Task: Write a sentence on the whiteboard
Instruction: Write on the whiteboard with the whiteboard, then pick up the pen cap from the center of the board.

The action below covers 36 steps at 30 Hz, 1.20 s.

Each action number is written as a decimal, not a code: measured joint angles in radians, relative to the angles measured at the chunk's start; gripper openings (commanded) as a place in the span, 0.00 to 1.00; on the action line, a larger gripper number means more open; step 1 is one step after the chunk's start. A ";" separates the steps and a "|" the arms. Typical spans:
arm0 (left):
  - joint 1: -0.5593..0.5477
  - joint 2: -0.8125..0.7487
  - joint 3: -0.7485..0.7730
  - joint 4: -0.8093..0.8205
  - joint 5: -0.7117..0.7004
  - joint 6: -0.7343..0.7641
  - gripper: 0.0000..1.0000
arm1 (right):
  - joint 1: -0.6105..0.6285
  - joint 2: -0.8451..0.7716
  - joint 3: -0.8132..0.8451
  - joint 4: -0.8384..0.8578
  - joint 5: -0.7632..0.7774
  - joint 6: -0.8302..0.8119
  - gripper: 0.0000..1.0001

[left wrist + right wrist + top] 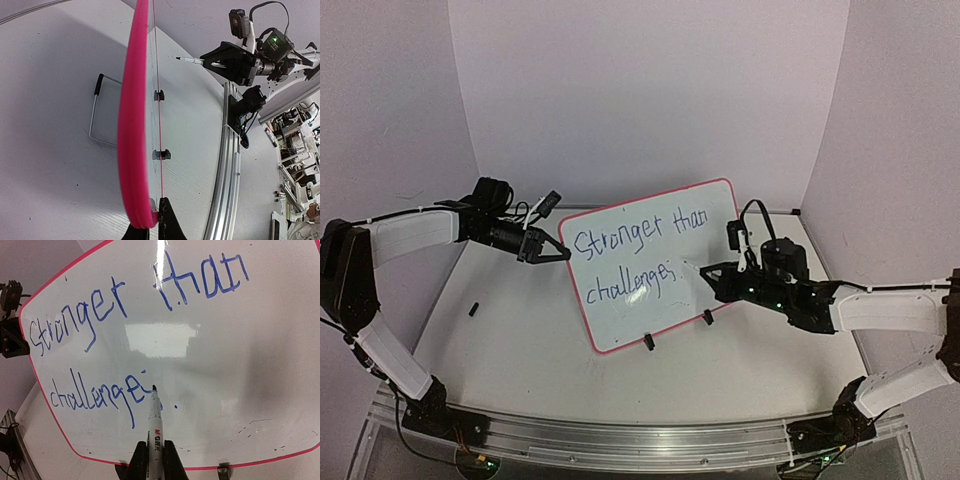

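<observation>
Here, left claw [558,256] clamps whiteboard [625,322], right claw [154,462] marker [155,415]; white table [520,345], lilac walls [640,90].

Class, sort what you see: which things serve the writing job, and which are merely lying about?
Job in hand: whiteboard, gripped at its edge by the left gripper; blue sentence; marker in the right gripper.
Lying about: small black object on the table, left of the board, too small to identify.
</observation>
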 measured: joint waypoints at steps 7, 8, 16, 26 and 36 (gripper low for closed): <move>-0.002 0.001 0.000 0.003 -0.021 0.013 0.21 | 0.000 0.000 0.004 0.001 -0.002 -0.014 0.00; -0.009 0.006 0.000 -0.001 -0.034 0.014 0.23 | 0.000 0.000 0.004 0.001 -0.002 -0.016 0.00; -0.037 0.020 -0.002 -0.006 -0.061 0.024 0.46 | 0.000 -0.055 0.004 0.000 -0.002 -0.031 0.00; -0.037 -0.111 -0.146 0.067 -0.172 -0.097 0.63 | 0.000 -0.158 -0.003 -0.010 0.021 -0.054 0.00; -0.035 -0.588 -0.357 0.087 -0.623 -0.349 0.87 | -0.004 -0.241 0.054 -0.182 0.035 -0.111 0.00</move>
